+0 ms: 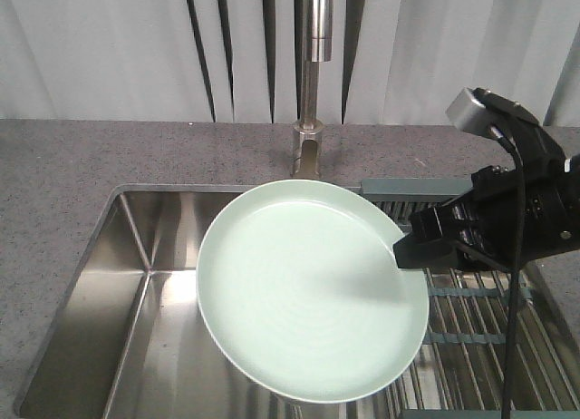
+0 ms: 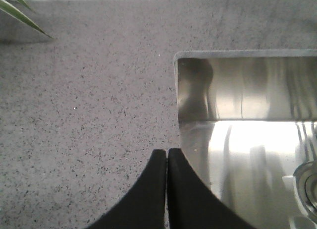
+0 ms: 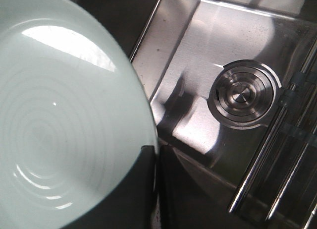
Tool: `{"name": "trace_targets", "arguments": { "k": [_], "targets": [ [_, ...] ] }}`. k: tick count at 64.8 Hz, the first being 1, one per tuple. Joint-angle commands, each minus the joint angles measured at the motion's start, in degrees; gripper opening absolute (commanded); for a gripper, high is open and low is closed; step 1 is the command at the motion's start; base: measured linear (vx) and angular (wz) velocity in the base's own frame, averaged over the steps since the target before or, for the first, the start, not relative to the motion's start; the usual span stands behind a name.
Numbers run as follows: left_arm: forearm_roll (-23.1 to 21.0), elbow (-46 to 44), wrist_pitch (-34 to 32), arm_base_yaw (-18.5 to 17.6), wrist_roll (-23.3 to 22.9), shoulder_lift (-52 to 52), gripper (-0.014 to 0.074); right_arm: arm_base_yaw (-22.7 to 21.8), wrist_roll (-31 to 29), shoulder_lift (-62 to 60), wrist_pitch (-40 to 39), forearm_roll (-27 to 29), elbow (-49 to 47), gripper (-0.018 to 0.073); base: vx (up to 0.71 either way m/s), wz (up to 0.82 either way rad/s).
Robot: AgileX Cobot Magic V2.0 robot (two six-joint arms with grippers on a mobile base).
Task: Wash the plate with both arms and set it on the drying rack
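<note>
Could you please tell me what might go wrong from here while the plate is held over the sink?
The right gripper pinches the plate only at one rim edge, so it might pivot or slip into the sink.
The left gripper sits shut over the countertop, apart from the plate, offering no support.
The faucet stands near the plate's far rim; a lift could knock it.

tilted mint-green plate [image 1: 299, 292], rim pinched by right gripper [image 1: 403, 253], beside the drying rack [image 1: 471, 321].
</note>
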Motion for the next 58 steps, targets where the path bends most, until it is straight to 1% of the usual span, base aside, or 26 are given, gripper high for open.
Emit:
{"name": "trace_targets", "arguments": {
  "k": [1,12,16,20,27,35,41,46,53,58],
  "targets": [
    [-0.4,-1.8,-4.4,-0.4,-0.5,2.9,-0.0006,0.0,-0.4,-1.6,-1.4,2.8,-1.2,-0.0008,0.0,0.0],
    [-0.6,-1.8,-5.2,-0.4,-0.5,6.8,0.0,0.0,-0.4,-1.6,-1.4,2.8,-1.2,-0.0008,0.0,0.0],
    [-0.7,-1.8,-6.1,-0.4,-0.5,8.1,0.0011,0.0,-0.4,-1.6,-1.4,2.8,-1.2,-0.0008,0.0,0.0],
    [-0.7,-2.1,-7.0,-0.4,-0.5,9.6,0.0042,0.0,-0.4,-1.6,-1.4,2.8,-1.2,-0.0008,0.0,0.0],
    [-1.1,-4.5,-4.8,-0.4,-0.5,12.5,0.0134,0.0,-0.4,-1.6,-1.4,2.8,-1.2,-0.0008,0.0,0.0],
    [-1.9,-8.7,-1.6,-0.4,0.1,15.9,0.0311,0.0,-0.4,-1.6,-1.4,2.8,-1.2,-0.0008,0.0,0.0],
    [-1.9,-11.6,0.2,-0.4,0.3,18.2,0.0422,0.0,-0.4,-1.6,-1.4,2.8,-1.2,-0.0008,0.0,0.0],
    [-2.1,-14.0,1.3,-0.4,1.8,20.3,0.0498,0.0,-0.4,-1.6,-1.4,2.8,-1.2,-0.0008,0.0,0.0],
    [-5.9,-16.9,2.2,-0.4,6.2,23.1,0.0552,0.0,-0.4,-1.6,-1.4,2.8,-1.2,-0.0008,0.0,0.0],
    [-10.7,-19.4,3.3,-0.4,13.0,25.2,0.0562,0.0,-0.4,-1.6,-1.4,2.8,-1.2,-0.0008,0.0,0.0]
  ]
}}
